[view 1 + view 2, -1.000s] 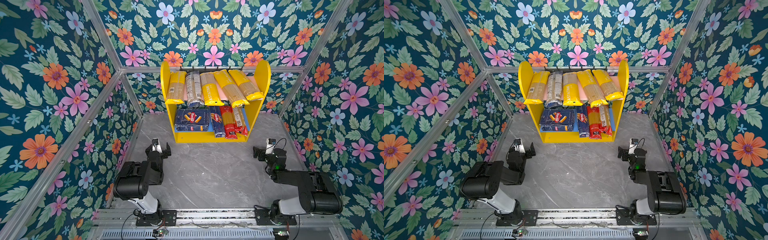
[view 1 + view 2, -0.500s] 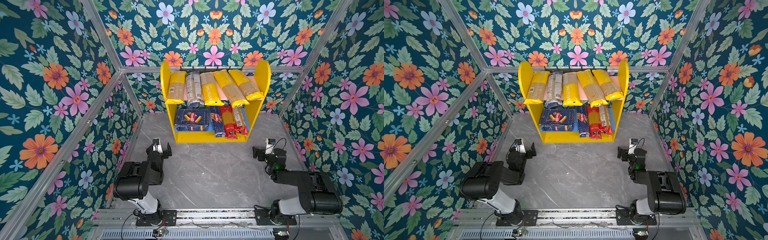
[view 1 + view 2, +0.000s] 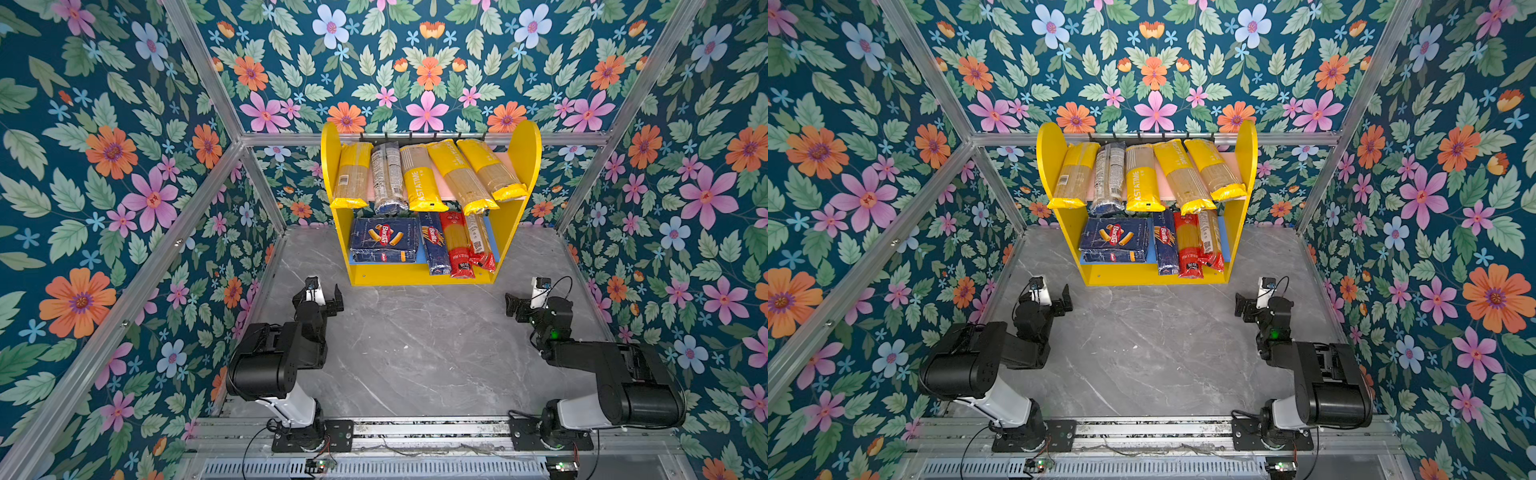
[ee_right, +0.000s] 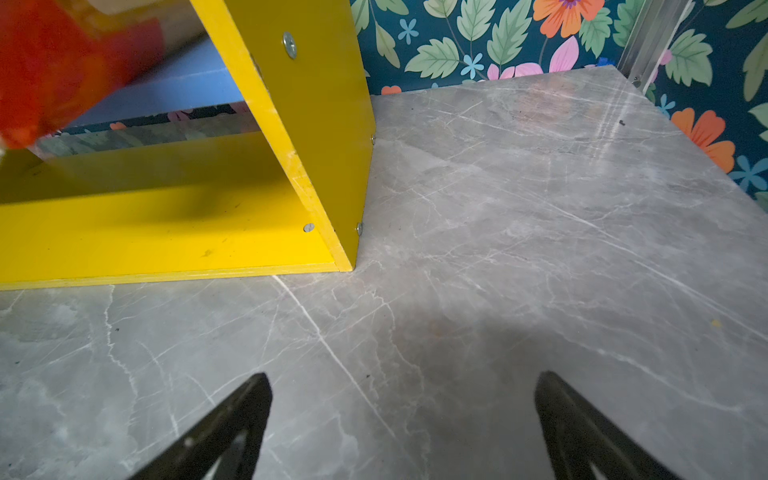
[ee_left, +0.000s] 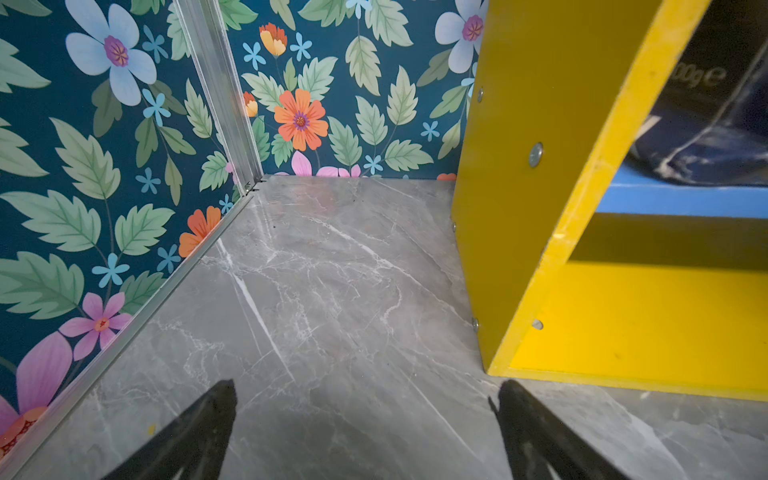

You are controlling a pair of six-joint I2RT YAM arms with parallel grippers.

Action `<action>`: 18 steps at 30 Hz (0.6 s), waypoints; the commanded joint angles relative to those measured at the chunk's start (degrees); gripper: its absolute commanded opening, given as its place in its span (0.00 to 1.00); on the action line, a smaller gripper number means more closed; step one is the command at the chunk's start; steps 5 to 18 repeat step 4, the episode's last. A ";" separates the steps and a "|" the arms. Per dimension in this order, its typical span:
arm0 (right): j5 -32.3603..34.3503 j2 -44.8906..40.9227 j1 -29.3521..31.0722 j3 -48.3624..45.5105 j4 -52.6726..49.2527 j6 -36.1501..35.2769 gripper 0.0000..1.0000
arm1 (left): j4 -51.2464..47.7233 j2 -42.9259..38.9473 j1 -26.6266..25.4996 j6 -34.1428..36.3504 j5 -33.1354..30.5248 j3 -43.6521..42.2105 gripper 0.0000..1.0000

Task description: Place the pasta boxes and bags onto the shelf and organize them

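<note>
While both arms sit folded low at the front of the bench (image 3: 415, 353), the left claw (image 5: 365, 399) has its jaws wide apart with nothing between them, hovering over bare marble just off the shelf's left front corner. Right claw (image 4: 403, 386) is the same: jaws spread, empty, above the marble near the shelf's right front corner. In both top views each claw is clear of the shelf (image 3: 525, 145), which stands against the back wall. All the pasta is on it. Pink upper board (image 3: 1230, 163), left to right: yellow bag (image 3: 351, 174), navy bag (image 3: 388, 178), PASTATIME bag (image 3: 419, 178), then two more yellow bags (image 3: 459, 176) (image 3: 490, 170), these two angled with their near ends swung right. All five overhang the front edge. Blue lower board (image 5: 665, 199): wide Barilla box (image 3: 384, 239) lies flat at left, narrow Barilla box (image 3: 434, 245) just beside it, then red bag (image 3: 456, 245) and a second red-and-clear bag (image 3: 478, 241) partly tucked against it. The narrow box and the red bags stick out past the front edge. Black hook rail (image 3: 415, 135) runs across the top rear.
</note>
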 commanded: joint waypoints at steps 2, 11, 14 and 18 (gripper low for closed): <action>-0.45 0.05 -0.01 0.18 2.12 -0.46 0.99 | 0.27 -0.17 0.07 0.34 0.31 -0.08 1.00; -0.43 0.05 -0.01 0.17 2.13 -0.49 0.99 | 0.37 -0.18 0.13 0.34 0.28 -0.17 1.00; -0.43 0.05 -0.01 0.17 2.13 -0.49 0.99 | 0.37 -0.18 0.13 0.34 0.28 -0.17 1.00; -0.43 0.05 -0.01 0.17 2.13 -0.49 0.99 | 0.37 -0.18 0.13 0.34 0.28 -0.17 1.00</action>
